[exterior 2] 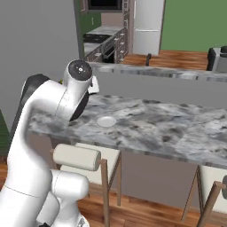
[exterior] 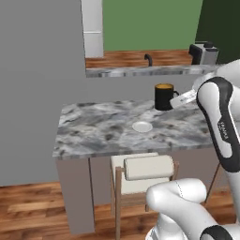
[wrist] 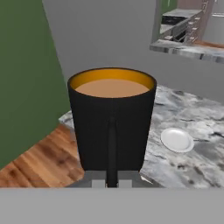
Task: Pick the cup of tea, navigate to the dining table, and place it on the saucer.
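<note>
Clamped on the handle of the cup of tea point(wrist: 112, 122), the gripper point(wrist: 112, 183) holds it upright above the dining table point(exterior: 93, 129), with the white saucer point(exterior: 142, 126) at its seven o'clock in the left base view

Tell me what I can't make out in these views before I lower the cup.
- Hand: in the hand view its fingertips are cut off by the bottom edge, so the grip on the cup's handle shows only partly.
- Cup and hand in the right base view: hidden behind the arm's upper joint.
- Gap under the cup: no view shows its base clearly against the table.
- Saucer: too small in the base views to judge its rim.
</note>
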{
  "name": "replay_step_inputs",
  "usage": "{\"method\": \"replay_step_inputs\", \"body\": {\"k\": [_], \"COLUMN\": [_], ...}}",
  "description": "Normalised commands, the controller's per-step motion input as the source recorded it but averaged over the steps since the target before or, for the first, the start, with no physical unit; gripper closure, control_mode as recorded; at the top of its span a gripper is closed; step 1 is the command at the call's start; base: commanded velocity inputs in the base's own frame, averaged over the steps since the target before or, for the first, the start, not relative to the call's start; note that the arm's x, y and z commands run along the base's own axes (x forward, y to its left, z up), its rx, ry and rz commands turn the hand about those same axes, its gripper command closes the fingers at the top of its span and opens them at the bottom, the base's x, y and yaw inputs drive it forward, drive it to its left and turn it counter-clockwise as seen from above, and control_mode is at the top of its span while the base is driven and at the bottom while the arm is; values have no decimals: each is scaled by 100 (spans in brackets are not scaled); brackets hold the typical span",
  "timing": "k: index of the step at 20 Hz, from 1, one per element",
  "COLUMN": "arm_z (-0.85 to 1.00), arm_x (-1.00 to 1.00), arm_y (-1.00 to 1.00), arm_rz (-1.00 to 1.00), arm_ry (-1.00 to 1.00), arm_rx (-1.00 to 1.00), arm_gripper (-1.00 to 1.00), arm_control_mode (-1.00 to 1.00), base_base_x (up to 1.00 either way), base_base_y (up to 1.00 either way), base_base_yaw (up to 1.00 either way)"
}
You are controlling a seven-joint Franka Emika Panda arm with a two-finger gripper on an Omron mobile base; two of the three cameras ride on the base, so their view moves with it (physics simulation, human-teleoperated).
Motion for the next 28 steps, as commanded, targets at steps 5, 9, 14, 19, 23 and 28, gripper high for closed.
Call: {"method": "replay_step_inputs", "body": {"k": [5,9,14,19,23,28], "arm_z": [-27,-31,-17,-18,-10,-23], "arm_x": [9,47,36,45,47,29], "arm_y": [-78,-73,-61,4,14,33], "arm_rz": [62,58,50,20,1,-1], "arm_ry": [0,1,0,0,0,0], "arm_rx": [2,0,1,0,0,0], "arm_gripper": [100,100,100,100,100,100], "arm_control_mode": [-100,-100,-100,-100,-100,-100], "base_base_x": [0,0,0,0,0,0], "base_base_y": [0,0,0,0,0,0], "base_base_yaw": [0,0,0,0,0,0]}}
